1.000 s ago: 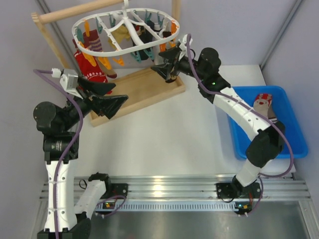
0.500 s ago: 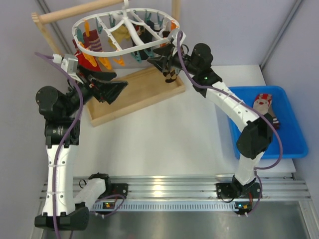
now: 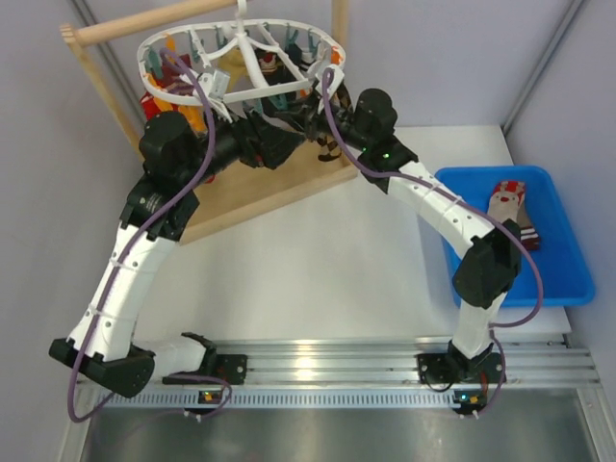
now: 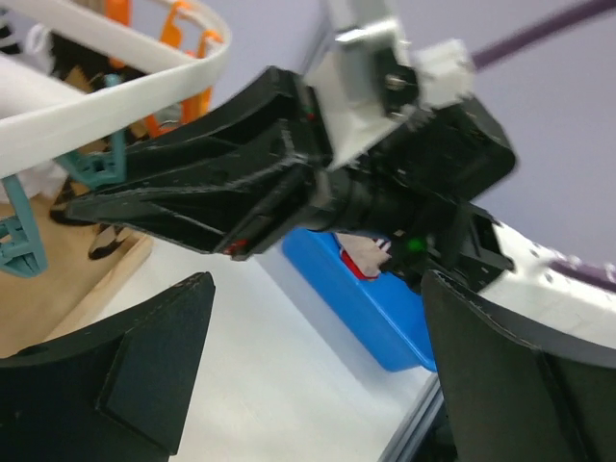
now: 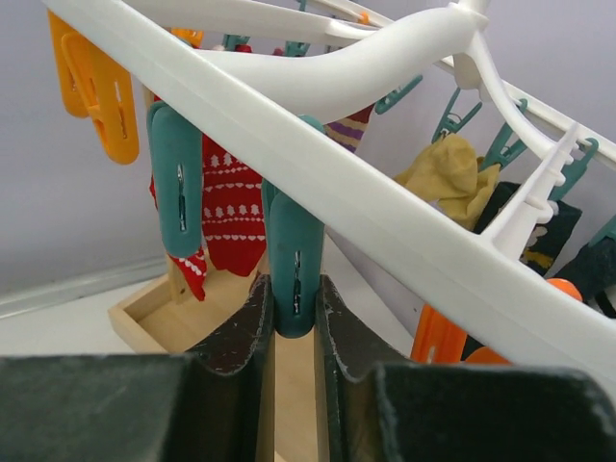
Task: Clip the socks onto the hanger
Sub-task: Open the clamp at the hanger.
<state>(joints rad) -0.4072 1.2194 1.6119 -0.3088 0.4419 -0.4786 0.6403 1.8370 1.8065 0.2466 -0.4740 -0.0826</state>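
our right gripper point(image 5: 294, 313) pinches a teal peg point(image 5: 295, 252) on the hanger point(image 5: 385, 226), hanging at the front; our left gripper point(image 4: 308, 308) gapes wide beside it. a sock point(image 3: 507, 200) lies in the blue bin point(image 3: 568, 279), right.

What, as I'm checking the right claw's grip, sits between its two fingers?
A teal peg hanging from the hanger's white ring sits there, pinched by the right claw; the right wrist view shows it.

White hanger point(image 5: 366, 207), teal peg point(image 5: 294, 260), orange peg point(image 5: 96, 91), red sock point(image 5: 231, 207) with white motifs, perhaps trees.
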